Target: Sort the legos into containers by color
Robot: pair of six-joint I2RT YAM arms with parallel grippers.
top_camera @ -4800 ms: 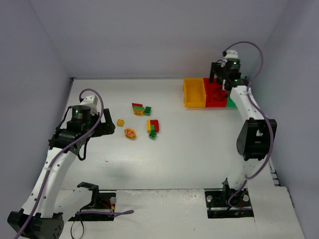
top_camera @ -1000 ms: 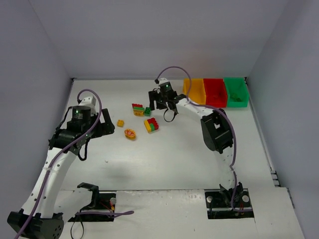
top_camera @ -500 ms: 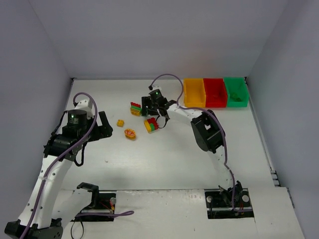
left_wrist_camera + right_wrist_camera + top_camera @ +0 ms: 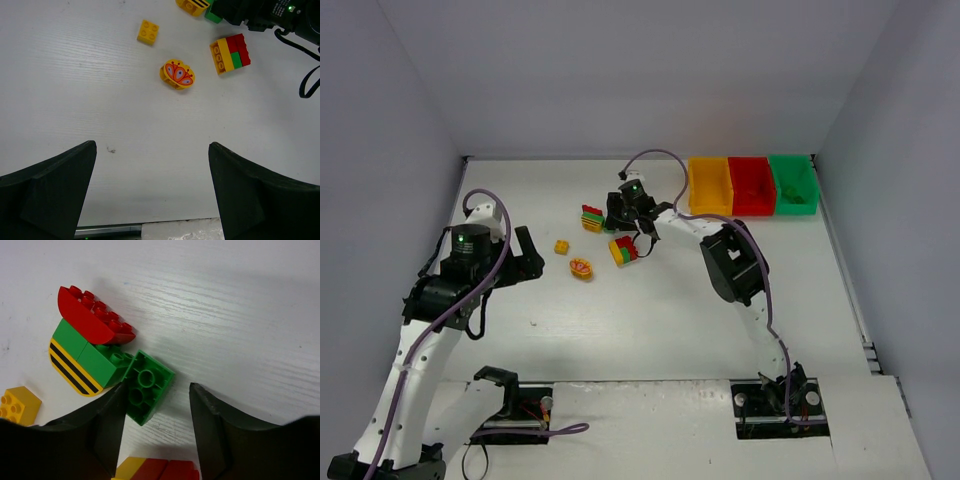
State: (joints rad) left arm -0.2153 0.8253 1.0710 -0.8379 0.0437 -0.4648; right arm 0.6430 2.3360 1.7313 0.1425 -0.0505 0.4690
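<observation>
My right gripper (image 4: 621, 221) is open and low over the table, its jaws either side of a loose green lego (image 4: 145, 385) lying studs-down; the left finger touches it. A red, green and striped-yellow stack (image 4: 84, 341) sits just beside it, and shows in the top view (image 4: 591, 217). A yellow-red-green stack (image 4: 623, 250), a small yellow lego (image 4: 561, 246) and a round yellow patterned piece (image 4: 581, 267) lie nearby. My left gripper (image 4: 526, 256) is open and empty, above bare table. The yellow bin (image 4: 710, 187), red bin (image 4: 752, 186) and green bin (image 4: 794, 186) stand at the back right.
The green bin holds a green piece (image 4: 787, 192). In the left wrist view the yellow lego (image 4: 148, 32), patterned piece (image 4: 178, 75) and mixed stack (image 4: 231, 52) lie ahead of my left gripper (image 4: 151, 147), with the right arm's cable (image 4: 307, 82) at far right.
My right gripper came from the bins to the lego cluster, then shifted left and down around the green lego. My left arm drew back slightly toward the near left.
</observation>
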